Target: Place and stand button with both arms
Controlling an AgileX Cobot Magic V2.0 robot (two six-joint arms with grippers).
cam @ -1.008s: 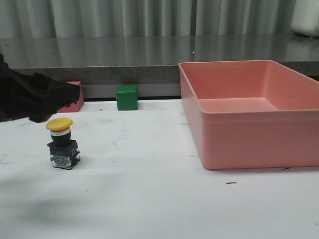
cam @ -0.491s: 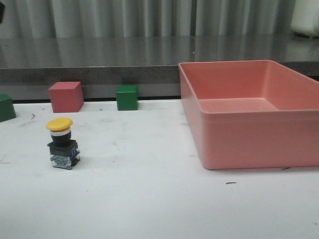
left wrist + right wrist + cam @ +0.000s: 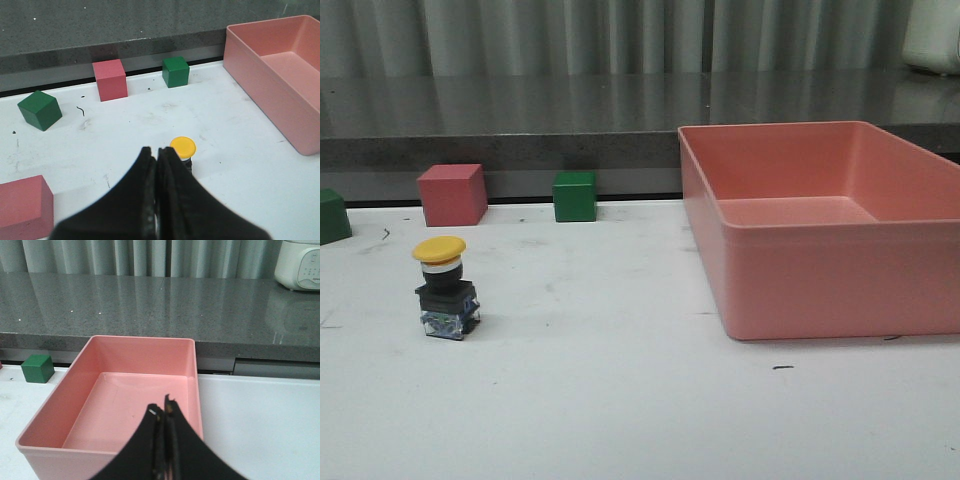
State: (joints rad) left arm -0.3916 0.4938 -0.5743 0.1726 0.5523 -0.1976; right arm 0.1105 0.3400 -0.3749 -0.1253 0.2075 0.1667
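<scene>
While upright on table (image 3: 620, 400): button (image 3: 444, 288), yellow cap up
Writing: none legible
Pink bin (image 3: 830, 225): nothing inside
Left gripper (image 3: 156, 152): fingers pressed together, holding nothing
Right gripper (image 3: 162, 412): likewise closed, unladen

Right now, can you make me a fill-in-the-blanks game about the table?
1. The button stands upright with its ____ cap on top.
2. The big pink bin has ____ inside it.
3. In the left wrist view, the left hand is ____, holding nothing.
4. Against the back edge, a green cube sits next to a ____ cube.

Missing words: yellow; nothing; shut; pink
</scene>
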